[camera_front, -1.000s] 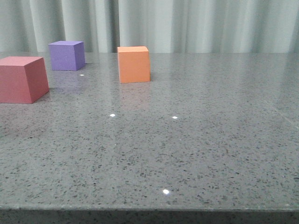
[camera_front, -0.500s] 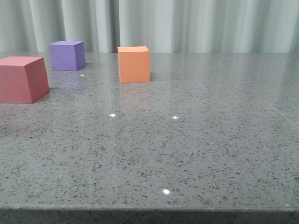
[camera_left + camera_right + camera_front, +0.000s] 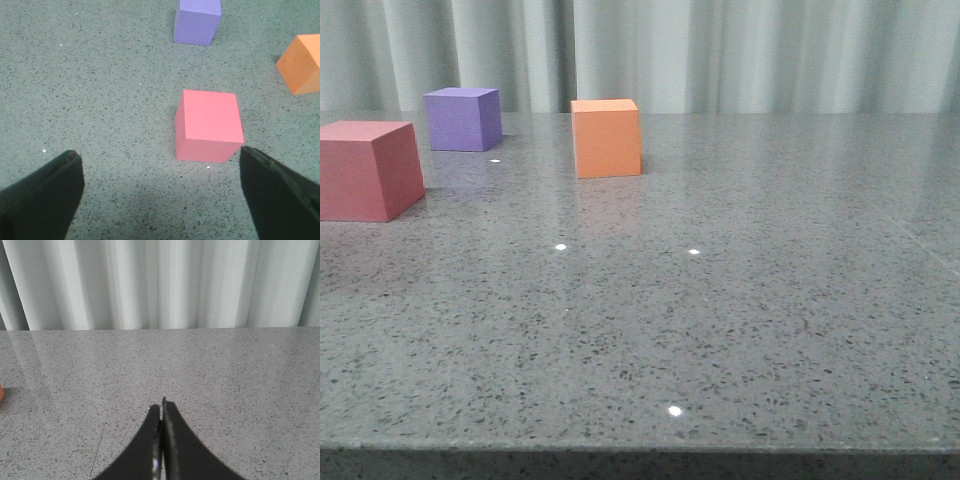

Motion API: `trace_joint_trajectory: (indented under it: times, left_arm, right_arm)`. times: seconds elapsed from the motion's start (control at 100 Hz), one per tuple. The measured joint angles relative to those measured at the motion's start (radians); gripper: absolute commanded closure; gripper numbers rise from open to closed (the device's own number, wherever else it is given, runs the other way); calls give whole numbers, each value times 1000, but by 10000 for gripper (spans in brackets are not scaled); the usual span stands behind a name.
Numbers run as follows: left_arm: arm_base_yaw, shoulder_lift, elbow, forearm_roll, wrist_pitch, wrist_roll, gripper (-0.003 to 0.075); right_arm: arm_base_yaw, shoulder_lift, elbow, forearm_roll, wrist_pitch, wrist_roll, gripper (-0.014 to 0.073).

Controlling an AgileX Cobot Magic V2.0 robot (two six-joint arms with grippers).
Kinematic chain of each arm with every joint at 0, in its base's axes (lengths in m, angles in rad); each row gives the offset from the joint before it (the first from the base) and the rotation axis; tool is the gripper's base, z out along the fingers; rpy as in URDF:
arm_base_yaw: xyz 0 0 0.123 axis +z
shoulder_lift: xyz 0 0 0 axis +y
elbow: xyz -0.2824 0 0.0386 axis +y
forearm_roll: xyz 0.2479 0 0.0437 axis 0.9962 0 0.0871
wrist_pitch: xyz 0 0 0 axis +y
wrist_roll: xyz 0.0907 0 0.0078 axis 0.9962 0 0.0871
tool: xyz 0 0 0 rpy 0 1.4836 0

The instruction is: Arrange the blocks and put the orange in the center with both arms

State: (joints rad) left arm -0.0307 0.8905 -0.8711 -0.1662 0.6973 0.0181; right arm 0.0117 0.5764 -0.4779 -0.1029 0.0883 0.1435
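Three cubes sit on my speckled grey table (image 3: pixel 740 320), each apart from the others; I take the red cube (image 3: pixel 365 170) as my landmark; the purple cube (image 3: pixel 463 118) lies beyond it, toward the pale curtain (image 3: pixel 750 55); the orange cube (image 3: pixel 606 137) stands to its right and a little farther back; my left gripper (image 3: pixel 160 192) hovers above the table just short of the red cube, fingers (image 3: pixel 42 200) spread wide, holding nothing; my right gripper (image 3: pixel 161 440) has its fingers pressed together, empty, over bare tabletop facing the curtain.
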Motion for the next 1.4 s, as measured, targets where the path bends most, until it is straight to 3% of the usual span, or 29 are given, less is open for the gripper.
trace_joint_trajectory:
  times: [0.3,0.71,0.88,1.14,1.4]
  left_arm:
    - [-65,54,-74,-93,-9,0,156]
    - [-357,435,-409,-116,-71,-69,156]
    - [-474,645,-615,47,-66,-266,156]
    - [-634,918,-937,499,103,-666,156]
    - [-667,1070,-1068,575,145,-780,156]
  right_arm:
    - [0,0,0,0,0,0,662]
    - [0,0,0,0,0,0,662]
    - [0,0,0,0,0,0,662]
    - [0,0,0,0,0,0,662]
    - [0,0,0,0,0,0,662]
